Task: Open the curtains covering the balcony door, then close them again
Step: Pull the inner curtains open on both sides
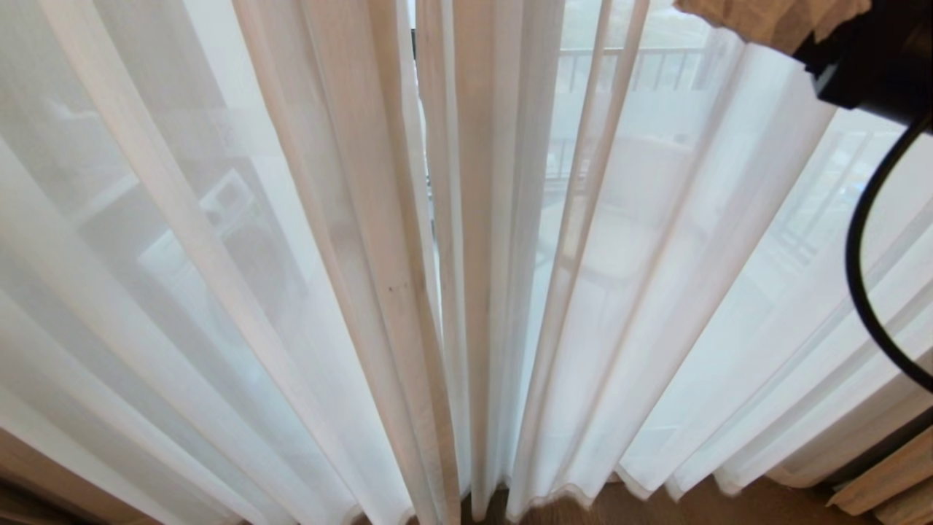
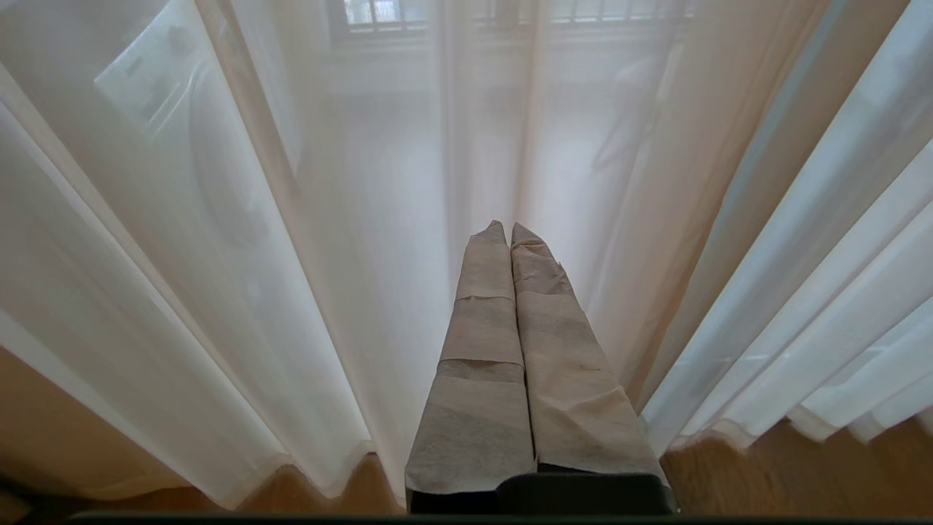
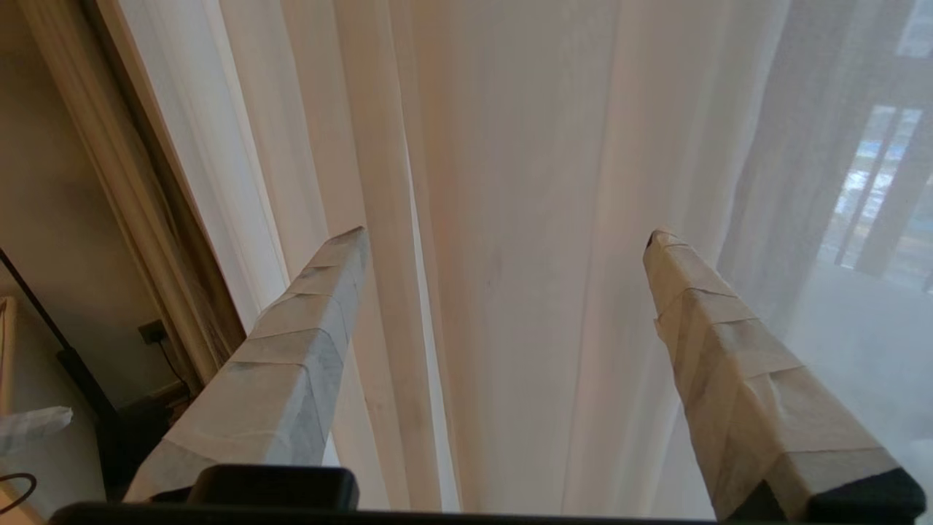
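The white sheer curtains (image 1: 291, 292) hang drawn across the whole head view, in folds down to the floor. A narrow slit between two panels shows a dark sliver of the balcony door (image 1: 415, 51). The thick beige curtain (image 1: 882, 481) is bunched at the lower right. My right arm (image 1: 875, 65) reaches in at the upper right. In its wrist view, the right gripper (image 3: 506, 235) is open wide, close before the sheer folds (image 3: 510, 182), with nothing between its taped fingers (image 3: 291, 350). My left gripper (image 2: 508, 227) is shut and empty, held in front of the sheer, well above its hem.
Wooden floor (image 1: 656, 507) shows under the hems. A black cable (image 1: 860, 277) loops down from the right arm. Balcony railing (image 1: 627, 65) shows dimly through the sheer. In the right wrist view, a wall with a socket (image 3: 153, 332) and a black stand (image 3: 80, 379) lie beside the curtain.
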